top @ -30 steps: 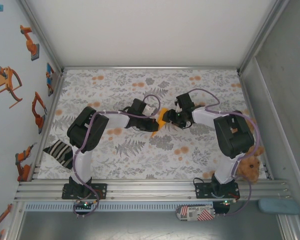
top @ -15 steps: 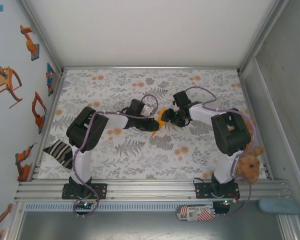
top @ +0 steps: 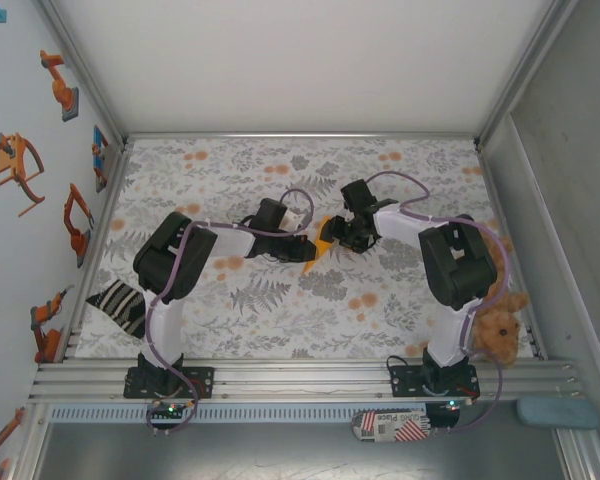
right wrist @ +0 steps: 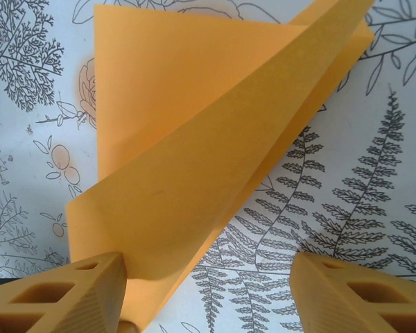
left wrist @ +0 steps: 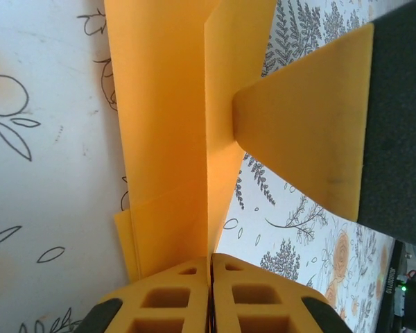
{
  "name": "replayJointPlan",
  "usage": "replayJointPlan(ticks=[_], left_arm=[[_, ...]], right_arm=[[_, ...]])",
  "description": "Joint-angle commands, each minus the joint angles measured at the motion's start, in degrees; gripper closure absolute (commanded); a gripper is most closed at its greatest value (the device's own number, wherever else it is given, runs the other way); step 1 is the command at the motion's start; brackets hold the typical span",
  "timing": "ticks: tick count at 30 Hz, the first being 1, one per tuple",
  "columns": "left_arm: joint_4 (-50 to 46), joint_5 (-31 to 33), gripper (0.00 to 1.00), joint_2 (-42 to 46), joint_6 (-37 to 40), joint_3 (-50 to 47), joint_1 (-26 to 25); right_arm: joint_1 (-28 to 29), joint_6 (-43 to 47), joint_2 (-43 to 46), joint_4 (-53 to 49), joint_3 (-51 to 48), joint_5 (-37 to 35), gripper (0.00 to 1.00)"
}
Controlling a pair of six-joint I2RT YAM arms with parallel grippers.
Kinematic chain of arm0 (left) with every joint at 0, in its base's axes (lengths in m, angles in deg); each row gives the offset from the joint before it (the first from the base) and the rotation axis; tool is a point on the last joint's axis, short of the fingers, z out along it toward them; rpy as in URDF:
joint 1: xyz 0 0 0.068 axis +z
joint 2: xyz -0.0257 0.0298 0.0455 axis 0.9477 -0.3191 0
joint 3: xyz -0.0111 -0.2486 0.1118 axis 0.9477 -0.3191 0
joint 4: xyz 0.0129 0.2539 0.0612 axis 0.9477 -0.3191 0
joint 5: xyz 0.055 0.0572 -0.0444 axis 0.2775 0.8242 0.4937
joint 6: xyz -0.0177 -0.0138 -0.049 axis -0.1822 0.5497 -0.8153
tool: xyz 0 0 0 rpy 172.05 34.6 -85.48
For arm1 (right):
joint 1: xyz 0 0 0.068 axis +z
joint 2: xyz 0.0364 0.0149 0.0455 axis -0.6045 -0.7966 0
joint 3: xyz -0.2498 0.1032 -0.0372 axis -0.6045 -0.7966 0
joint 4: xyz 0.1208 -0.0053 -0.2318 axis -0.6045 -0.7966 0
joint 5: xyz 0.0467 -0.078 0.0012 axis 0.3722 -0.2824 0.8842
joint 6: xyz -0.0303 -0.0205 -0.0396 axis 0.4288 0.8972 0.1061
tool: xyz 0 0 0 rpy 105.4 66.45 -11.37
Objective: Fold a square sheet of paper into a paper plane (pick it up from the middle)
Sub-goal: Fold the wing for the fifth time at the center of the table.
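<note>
The orange-yellow sheet of paper (top: 323, 236) is folded into a pointed, creased paper plane shape and rests on the middle of the table. My left gripper (top: 310, 246) is shut on its crease; in the left wrist view the paper (left wrist: 166, 139) rises from between the closed fingertips of that gripper (left wrist: 210, 260). My right gripper (top: 342, 236) faces it from the right, open. In the right wrist view its left finger (right wrist: 90, 291) touches the lower edge of a raised paper flap (right wrist: 194, 139), while its right finger (right wrist: 347, 291) stands apart over the cloth.
A floral cloth (top: 280, 310) covers the table. A brown plush teddy (top: 495, 330) lies by the right arm's base. A striped black-and-white cloth (top: 120, 305) lies at the left edge. Walls enclose the left, back and right sides.
The right gripper has slid left, closer to the paper, and its jaws have widened slightly. The left gripper keeps its hold in the same place.
</note>
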Motion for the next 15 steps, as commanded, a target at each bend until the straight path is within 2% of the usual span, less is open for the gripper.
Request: replayJointPlan(ticks=[1,8,15], left_arm=[[-3.66,3.28,0.93,-4.98,-1.70,-2.56,0.85],[-1.77,2.05,0.94,-4.87,-3.34,-3.62,1.59],[1.97,1.32,0.95,-5.75,-5.17,-5.35,2.23]], right_arm=[[0.62,1.89,-1.14,1.78,-1.37,0.81,0.35],[0.20,8.54,1.52,2.55,-2.62,3.81,0.35],[-0.22,8.98,1.15,2.69,-4.97,2.35,0.45]])
